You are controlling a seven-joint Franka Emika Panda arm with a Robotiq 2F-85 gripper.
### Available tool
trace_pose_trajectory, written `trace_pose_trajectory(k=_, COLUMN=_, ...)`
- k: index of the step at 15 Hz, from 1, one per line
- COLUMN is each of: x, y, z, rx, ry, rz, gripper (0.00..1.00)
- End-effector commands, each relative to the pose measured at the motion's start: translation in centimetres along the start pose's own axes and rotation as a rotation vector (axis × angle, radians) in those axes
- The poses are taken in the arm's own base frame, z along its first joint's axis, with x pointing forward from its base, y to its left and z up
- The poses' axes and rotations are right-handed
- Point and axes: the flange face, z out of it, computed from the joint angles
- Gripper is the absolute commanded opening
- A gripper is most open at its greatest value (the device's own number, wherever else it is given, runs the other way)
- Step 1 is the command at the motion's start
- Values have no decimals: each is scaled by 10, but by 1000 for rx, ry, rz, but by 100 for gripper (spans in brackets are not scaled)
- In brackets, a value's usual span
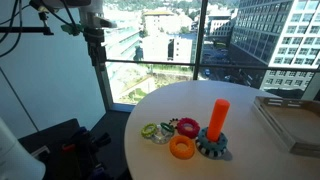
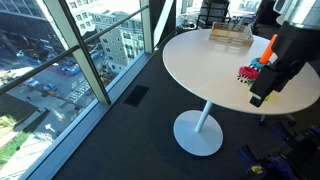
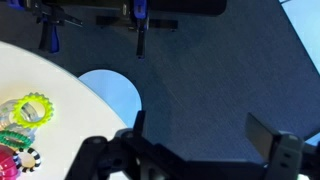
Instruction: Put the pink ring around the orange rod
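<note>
The pink ring [image 1: 187, 127] lies flat on the round white table [image 1: 250, 165], between a green ring [image 1: 152, 131] and the orange rod [image 1: 219, 115]. The rod stands upright on its grey-blue toothed base [image 1: 212, 146]. A smooth orange ring [image 1: 182, 148] lies in front of the pink ring. In the wrist view the pink ring [image 3: 6, 165] shows at the bottom left edge, beside the green ring [image 3: 32, 108]. My gripper [image 3: 200, 130] is open and empty, off the table's edge over the dark floor. It also shows in both exterior views [image 1: 97, 42] [image 2: 260, 95], near the rod [image 2: 270, 47] only in the second.
A shallow wooden tray [image 1: 290, 122] sits at the table's far side [image 2: 230, 35]. Floor-to-ceiling windows [image 1: 150, 50] stand close by. The table's round foot [image 3: 112, 90] is below, with chair legs [image 3: 140, 25] beyond it.
</note>
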Motion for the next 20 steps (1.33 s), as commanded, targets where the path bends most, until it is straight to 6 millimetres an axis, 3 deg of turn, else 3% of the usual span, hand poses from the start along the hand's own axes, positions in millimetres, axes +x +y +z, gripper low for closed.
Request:
trace_pose_trajectory(k=1, x=0, y=0, z=-1, rx=0, ry=-1, rz=0, gripper=100)
trace_pose_trajectory(k=9, x=4, y=-2, z=-5, rx=-11, ry=63, rz=83, gripper=100)
trace_pose_trajectory(k=13, x=19, y=3, z=-21, rx=3, ry=141, rz=172, gripper=100)
trace_pose_trajectory(k=16, x=38, y=21, z=-36, rx=11, ry=187, rz=231, gripper=100)
trace_pose_trajectory(k=20, x=75, y=66, z=-52, rx=-16, ry=227, rz=304, gripper=100)
